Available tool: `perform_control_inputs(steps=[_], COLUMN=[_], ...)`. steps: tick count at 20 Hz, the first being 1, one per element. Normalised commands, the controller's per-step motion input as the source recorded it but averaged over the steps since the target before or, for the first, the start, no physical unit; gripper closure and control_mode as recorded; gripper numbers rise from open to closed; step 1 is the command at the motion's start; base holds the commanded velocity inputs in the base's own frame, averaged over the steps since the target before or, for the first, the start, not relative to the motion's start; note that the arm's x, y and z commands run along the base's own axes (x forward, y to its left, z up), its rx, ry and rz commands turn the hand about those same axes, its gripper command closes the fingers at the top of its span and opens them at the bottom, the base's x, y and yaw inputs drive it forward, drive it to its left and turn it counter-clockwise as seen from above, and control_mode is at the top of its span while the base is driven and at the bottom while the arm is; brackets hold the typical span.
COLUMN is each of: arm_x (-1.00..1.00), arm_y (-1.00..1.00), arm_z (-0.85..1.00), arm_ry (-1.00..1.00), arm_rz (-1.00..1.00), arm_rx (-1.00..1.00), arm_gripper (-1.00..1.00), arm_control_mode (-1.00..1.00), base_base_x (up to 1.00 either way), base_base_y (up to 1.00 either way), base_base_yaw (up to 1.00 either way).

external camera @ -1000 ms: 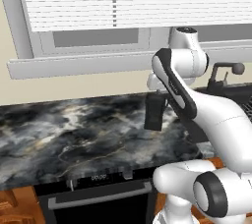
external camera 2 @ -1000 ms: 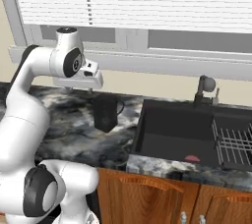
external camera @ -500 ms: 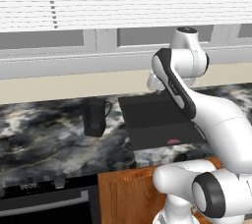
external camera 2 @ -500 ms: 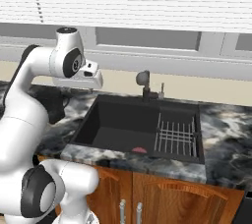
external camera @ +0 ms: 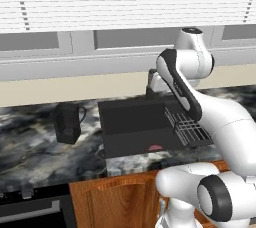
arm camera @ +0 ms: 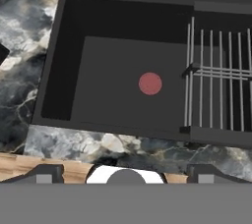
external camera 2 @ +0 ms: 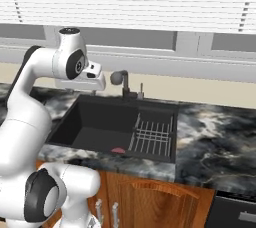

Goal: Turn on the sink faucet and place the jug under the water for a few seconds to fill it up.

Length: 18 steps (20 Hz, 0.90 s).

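Left base view showed the jug (external camera: 67,122) upright on the marbled counter (external camera: 35,147), just left of the sink (external camera: 135,122), handle toward the basin. Right base view had the faucet (external camera 2: 122,83) behind the sink, beside the wire rack (external camera 2: 152,136). Hand view looked down on a reddish patch (arm camera: 150,83), probably the drain; whether the gripper was open I cannot tell.

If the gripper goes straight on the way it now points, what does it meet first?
Probably the floor of the sink, near its reddish round patch. The hand view looks straight down into the basin, and nothing shows in between, though depth is hard to judge.
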Motion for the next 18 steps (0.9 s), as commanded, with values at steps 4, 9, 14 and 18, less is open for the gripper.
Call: perform_control_inputs(steps=[4,9,14,18], arm_x=[0.0,0.0,0.0,0.0], arm_y=[0.0,0.0,0.0,0.0], arm_z=[0.0,0.0,0.0,0.0], arm_ry=[0.0,0.0,0.0,0.0], arm_rz=[0.0,0.0,0.0,0.0], arm_rx=[0.0,0.0,0.0,0.0], arm_gripper=[-1.0,-1.0,-1.0,-1.0], arm_control_mode=[1.0,1.0,1.0,1.0], base_base_x=[0.26,0.17,0.24,0.1], base_base_y=[-0.31,-0.54,-0.23,-0.04], base_base_yaw=[0.0,0.06,0.0,-0.02])
